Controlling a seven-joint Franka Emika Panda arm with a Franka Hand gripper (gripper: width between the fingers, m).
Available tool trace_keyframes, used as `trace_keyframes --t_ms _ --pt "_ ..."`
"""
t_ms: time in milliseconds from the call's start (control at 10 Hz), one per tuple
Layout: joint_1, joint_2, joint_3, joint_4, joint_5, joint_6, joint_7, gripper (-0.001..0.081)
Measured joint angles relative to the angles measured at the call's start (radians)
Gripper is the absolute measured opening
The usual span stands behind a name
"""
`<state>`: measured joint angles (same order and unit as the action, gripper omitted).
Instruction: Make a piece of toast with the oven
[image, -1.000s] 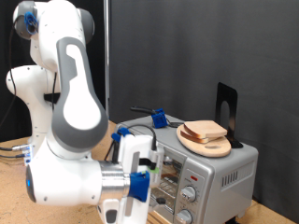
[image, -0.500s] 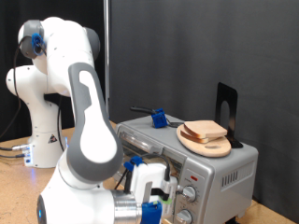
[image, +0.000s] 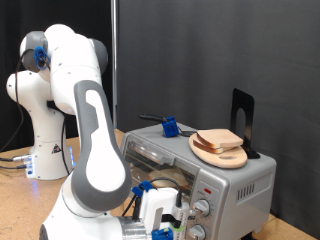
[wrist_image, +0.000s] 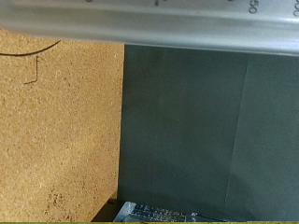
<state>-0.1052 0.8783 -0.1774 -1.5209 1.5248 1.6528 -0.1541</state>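
- The arm (image: 95, 150) has dropped lower than it was a moment ago, so that its hand now sits at the bottom edge of the exterior view, in front of the oven (image: 195, 180).
- The pincer (image: 160, 232) is mostly cut off by that bottom edge; I cannot tell whether its fingers are apart or together, and nothing shows between them.
- The wrist view shows no fingers, only a silver edge of the oven, the bare brown counter (wrist_image: 56, 131) and a dark backdrop (wrist_image: 206, 131).
- The two pieces of toast (image: 220, 140) have not moved: they lie on the round wooden plate (image: 222, 155) on top of the oven, towards the exterior view's right.
- A blue clip (image: 171, 127) and a black stand (image: 241, 120) also sit on the oven's top.
- In my judgement the bread has not yet gone in, and the descent puts the hand level with the oven's front, near the door and the knobs (image: 203, 208).
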Motion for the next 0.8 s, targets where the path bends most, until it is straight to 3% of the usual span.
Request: trace_keyframes --t_ms 800 --pt "0.001 0.017 0.018 0.001 0.003 0.008 -0.014 0.0801"
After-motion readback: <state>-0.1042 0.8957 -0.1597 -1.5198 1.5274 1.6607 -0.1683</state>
